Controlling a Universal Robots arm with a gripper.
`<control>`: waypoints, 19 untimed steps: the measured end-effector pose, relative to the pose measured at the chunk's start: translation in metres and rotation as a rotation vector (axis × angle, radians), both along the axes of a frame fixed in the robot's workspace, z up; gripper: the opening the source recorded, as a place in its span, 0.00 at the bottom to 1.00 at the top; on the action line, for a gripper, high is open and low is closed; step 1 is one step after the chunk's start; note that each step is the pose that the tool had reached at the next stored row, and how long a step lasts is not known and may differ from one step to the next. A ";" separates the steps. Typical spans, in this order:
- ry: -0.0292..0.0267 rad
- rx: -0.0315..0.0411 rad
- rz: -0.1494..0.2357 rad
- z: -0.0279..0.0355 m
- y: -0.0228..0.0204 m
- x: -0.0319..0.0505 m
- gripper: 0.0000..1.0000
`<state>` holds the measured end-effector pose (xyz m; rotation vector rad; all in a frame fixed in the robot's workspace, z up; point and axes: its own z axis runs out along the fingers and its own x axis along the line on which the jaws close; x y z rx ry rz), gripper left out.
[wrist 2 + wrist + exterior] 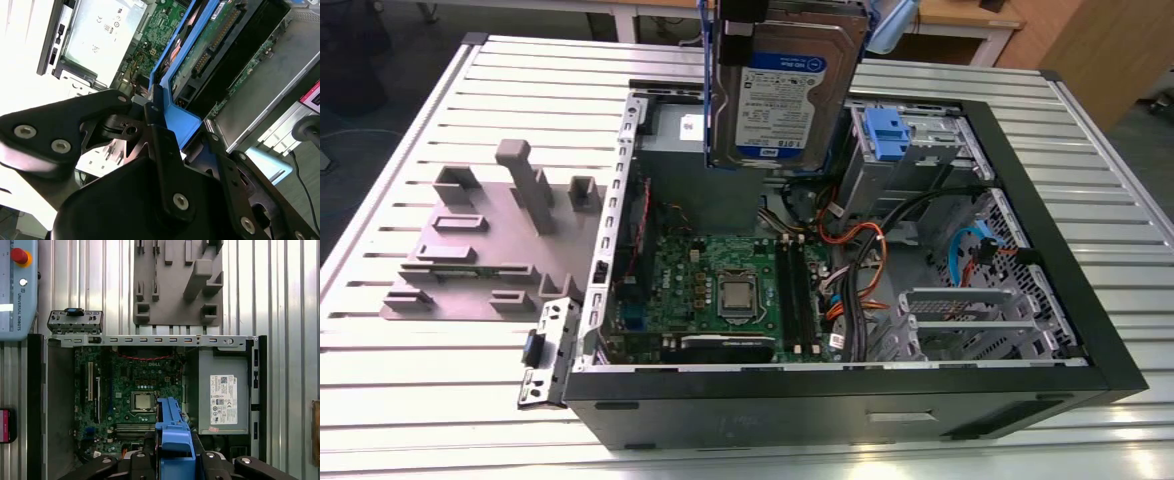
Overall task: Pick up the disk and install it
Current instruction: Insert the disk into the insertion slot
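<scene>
Jaws pointing downward, clamped across the disk [781,95], holding it aloft

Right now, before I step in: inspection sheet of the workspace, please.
Surface: ribbed metal table carrying an open computer case, inside exposed.
Job's things: disk in its blue carrier, hanging upright above the case, label toward the exterior camera; not yet installed.
Clutter: grey fixture block on the table, at the exterior view's left of the case.
Grippers: gripper shut on the disk's blue carrier.
Cables: orange, blue and black cables loose inside the case beside the motherboard.
Surroundings: wooden desks behind the table; pendant with a red button on the table beside the case.
</scene>
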<state>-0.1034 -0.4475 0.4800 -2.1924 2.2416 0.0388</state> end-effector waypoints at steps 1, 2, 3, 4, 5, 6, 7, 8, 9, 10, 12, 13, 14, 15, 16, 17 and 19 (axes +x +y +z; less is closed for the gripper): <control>0.0000 0.0000 0.000 0.0000 -0.0003 0.0000 0.36; 0.0000 0.0000 0.000 0.0000 -0.0006 0.0000 0.36; 0.0001 -0.0003 0.000 0.0000 -0.0010 0.0000 0.36; 0.0000 -0.0003 0.000 0.0000 -0.0013 0.0000 0.36; 0.0000 -0.0003 0.000 0.0000 -0.0017 0.0000 0.36; 0.0000 -0.0004 0.000 0.0000 -0.0020 0.0000 0.36; 0.0000 -0.0005 0.000 0.0000 -0.0023 0.0000 0.36; 0.0000 -0.0005 0.000 -0.0001 -0.0025 0.0000 0.36; 0.0000 -0.0006 0.000 0.0000 -0.0026 0.0000 0.36; 0.0000 -0.0006 0.000 0.0000 -0.0026 0.0000 0.36; 0.0000 -0.0006 0.000 0.0000 -0.0026 0.0000 0.36; 0.0000 -0.0005 0.000 0.0000 -0.0027 0.0000 0.36; 0.0000 -0.0006 0.000 0.0000 -0.0027 0.0000 0.36; 0.0000 -0.0006 0.000 0.0000 -0.0028 0.0000 0.36; 0.0000 -0.0005 0.000 0.0000 -0.0029 0.0000 0.36; 0.0000 -0.0006 0.000 0.0000 -0.0029 0.0000 0.36; 0.0000 -0.0006 0.000 0.0000 -0.0029 0.0000 0.36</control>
